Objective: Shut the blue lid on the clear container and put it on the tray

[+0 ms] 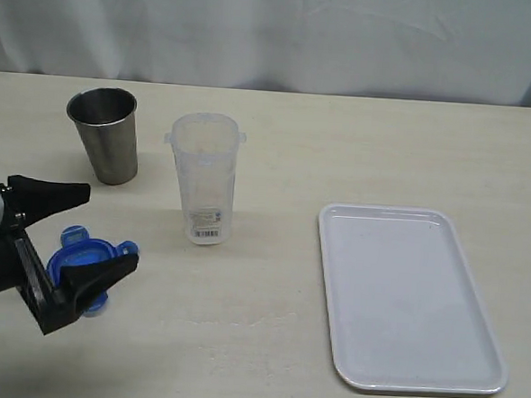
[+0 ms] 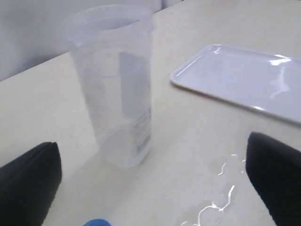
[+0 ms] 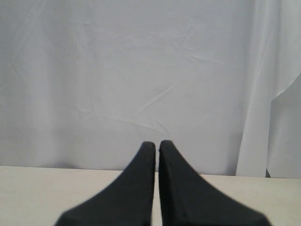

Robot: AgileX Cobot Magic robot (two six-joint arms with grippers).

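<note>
The blue lid point(image 1: 80, 258) lies flat on the table at the front left, and only a sliver of the lid point(image 2: 96, 222) shows in the left wrist view. My left gripper point(image 1: 106, 228) hovers over it, open wide, its lower finger covering part of the lid. The clear container point(image 1: 204, 177) stands upright and uncovered to the right of the lid, the same container point(image 2: 115, 94) showing ahead of the left gripper point(image 2: 153, 188). The white tray point(image 1: 408, 298) lies at the right, its corner point(image 2: 244, 77) seen beyond the container. My right gripper point(image 3: 156, 147) is shut on nothing, facing the curtain.
A tapered steel cup point(image 1: 103, 135) stands upright behind the lid and to the left of the container. A white curtain point(image 1: 276, 33) hangs along the table's far edge. A small wet patch point(image 2: 221, 197) glistens on the table between the left fingers.
</note>
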